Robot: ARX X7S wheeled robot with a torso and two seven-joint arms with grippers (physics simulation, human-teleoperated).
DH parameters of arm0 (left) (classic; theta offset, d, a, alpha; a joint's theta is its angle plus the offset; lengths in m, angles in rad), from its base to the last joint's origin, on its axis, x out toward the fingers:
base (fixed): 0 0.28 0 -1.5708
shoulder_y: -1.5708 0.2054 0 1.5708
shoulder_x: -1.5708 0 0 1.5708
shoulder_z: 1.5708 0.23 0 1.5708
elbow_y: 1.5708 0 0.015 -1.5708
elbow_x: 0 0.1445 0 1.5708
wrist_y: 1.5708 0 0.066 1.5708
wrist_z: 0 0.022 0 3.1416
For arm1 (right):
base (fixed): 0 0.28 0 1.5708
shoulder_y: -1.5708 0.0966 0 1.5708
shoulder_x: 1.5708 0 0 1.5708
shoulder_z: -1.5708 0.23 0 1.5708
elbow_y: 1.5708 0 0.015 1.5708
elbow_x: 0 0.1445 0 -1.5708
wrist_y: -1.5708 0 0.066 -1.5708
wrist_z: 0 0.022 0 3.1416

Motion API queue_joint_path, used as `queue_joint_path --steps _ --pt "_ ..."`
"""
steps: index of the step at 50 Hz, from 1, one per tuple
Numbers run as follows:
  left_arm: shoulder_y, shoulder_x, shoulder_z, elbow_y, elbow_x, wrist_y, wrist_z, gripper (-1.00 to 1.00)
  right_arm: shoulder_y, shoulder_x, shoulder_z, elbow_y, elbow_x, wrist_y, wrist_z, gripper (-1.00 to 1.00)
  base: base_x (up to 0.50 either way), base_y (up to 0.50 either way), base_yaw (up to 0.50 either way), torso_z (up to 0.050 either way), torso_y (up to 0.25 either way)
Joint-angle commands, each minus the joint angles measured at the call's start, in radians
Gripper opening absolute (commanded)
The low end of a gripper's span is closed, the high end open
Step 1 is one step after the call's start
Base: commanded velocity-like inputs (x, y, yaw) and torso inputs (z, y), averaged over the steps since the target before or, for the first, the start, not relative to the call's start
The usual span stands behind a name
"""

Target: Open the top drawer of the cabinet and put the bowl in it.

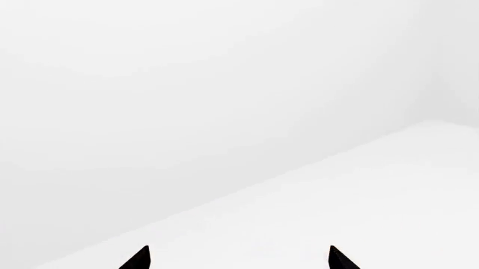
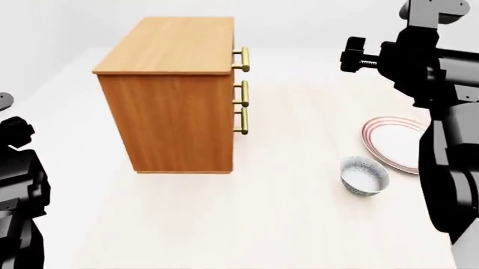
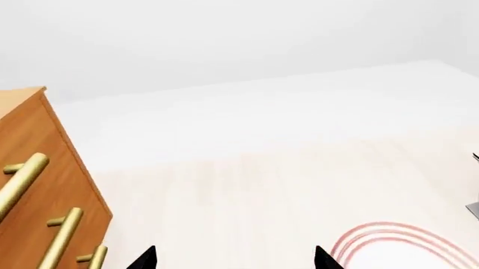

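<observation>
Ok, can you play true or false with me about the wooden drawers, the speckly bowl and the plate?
1. The top drawer of the orange-brown wooden cabinet is open. False: all three drawers are shut.
2. The small blue-speckled white bowl sits on the pale wooden table. True.
3. The bowl sits on top of the cabinet. False: it is beside the red-ringed white plate.
4. The right pincer holds nothing. True.
5. The cabinet has brass bar handles. True.
</observation>
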Motion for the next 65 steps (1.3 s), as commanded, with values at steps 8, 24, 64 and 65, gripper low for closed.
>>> queue_joint_path --steps 8,24,64,65 --pt "-0.005 -0.002 0.003 0.0 0.001 -0.004 -0.002 1.0 0.004 -0.002 0.059 0.008 -0.044 0.011 -0.016 1.0 0.5 -0.09 0.0 0.0 0.0" --pt "-0.004 -0.003 0.002 0.0 0.0 -0.006 -0.003 1.0 -0.003 -0.003 0.102 0.008 -0.083 0.011 -0.016 1.0 0.5 -0.09 0.0 0.0 0.0" --pt "0.006 -0.005 -0.002 0.0 0.0 -0.008 -0.014 1.0 -0.086 -0.022 0.49 0.008 0.126 0.128 -0.13 1.0 0.06 -0.01 0.0 0.0 0.0" --pt "0.006 -0.005 -0.002 0.0 0.0 -0.01 -0.014 1.0 -0.095 -0.023 0.511 0.008 0.133 0.13 -0.131 1.0 0.0 0.0 0.0 0.0 0.0"
